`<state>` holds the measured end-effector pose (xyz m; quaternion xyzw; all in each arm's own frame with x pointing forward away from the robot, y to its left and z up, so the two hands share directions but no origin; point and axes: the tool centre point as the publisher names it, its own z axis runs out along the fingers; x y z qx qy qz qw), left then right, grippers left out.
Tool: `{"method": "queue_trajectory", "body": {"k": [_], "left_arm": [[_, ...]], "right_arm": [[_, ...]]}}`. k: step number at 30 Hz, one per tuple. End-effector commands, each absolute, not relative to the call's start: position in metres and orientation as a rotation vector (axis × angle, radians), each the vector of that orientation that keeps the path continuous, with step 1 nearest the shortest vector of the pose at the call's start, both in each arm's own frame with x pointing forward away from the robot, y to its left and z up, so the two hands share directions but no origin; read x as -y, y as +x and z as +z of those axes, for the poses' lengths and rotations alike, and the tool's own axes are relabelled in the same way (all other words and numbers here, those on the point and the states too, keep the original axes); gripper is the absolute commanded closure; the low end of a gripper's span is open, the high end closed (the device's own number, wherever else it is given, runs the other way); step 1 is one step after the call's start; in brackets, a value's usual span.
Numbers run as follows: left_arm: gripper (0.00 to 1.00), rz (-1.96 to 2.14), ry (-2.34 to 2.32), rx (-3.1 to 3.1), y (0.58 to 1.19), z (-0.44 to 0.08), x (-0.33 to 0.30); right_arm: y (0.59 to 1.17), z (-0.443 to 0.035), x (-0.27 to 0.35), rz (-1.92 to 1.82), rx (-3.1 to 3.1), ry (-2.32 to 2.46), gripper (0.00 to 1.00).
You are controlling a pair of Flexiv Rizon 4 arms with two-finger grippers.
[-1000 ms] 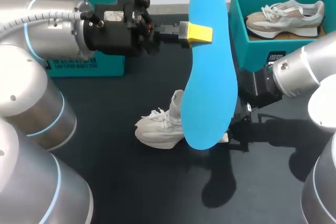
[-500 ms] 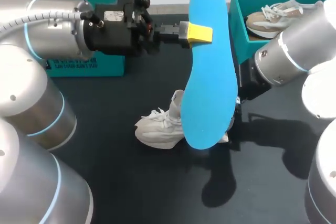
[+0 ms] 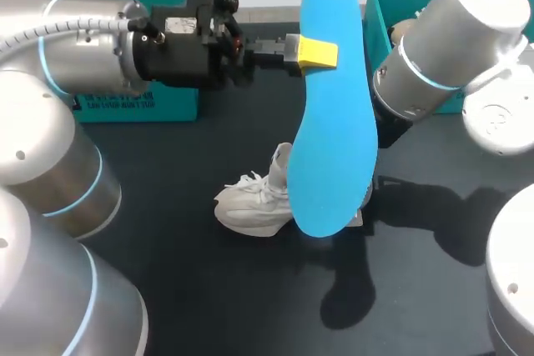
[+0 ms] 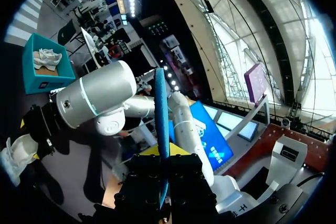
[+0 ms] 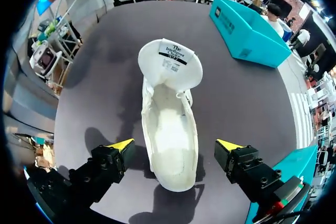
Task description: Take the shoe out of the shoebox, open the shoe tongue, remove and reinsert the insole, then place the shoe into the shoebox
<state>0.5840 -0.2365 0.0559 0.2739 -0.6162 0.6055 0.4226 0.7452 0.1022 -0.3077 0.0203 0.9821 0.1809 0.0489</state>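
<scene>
We pinch the insole (image 3: 334,139) in the left end effector (image 3: 315,53); right end effector (image 5: 176,145) spread, shoe (image 5: 169,103) ahead between its fingers.

My left pincer (image 3: 313,52) is holding the insole (image 3: 334,122) lengthwise above the bench (image 3: 209,289), over the shoe (image 3: 250,202). The shoe is lying near the bench's middle, its right part hidden behind the insole in the head view. My right pincer (image 5: 175,145) is hanging over one end of the shoe, a finger at each side, both apart from it. The shoebox (image 3: 375,14) is standing at the far right, a second box (image 3: 171,104) at the far left.
</scene>
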Motion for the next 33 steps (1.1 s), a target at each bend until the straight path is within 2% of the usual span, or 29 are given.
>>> {"method": "queue_trajectory", "body": {"k": [1,26,33], "left_arm": [[1.00,1.520,0.686,1.538,0.583,0.054,0.237],[1.00,1.520,0.686,1.538,0.583,0.054,0.237],[1.00,1.520,0.686,1.538,0.583,0.054,0.237]], "right_arm": [[0.745,-0.308,-0.106,0.420,-3.013,0.072,0.00],[0.745,-0.308,-0.106,0.420,-3.013,0.072,0.00],[0.760,-0.321,-0.101,0.424,-2.996,0.115,0.00]]}}
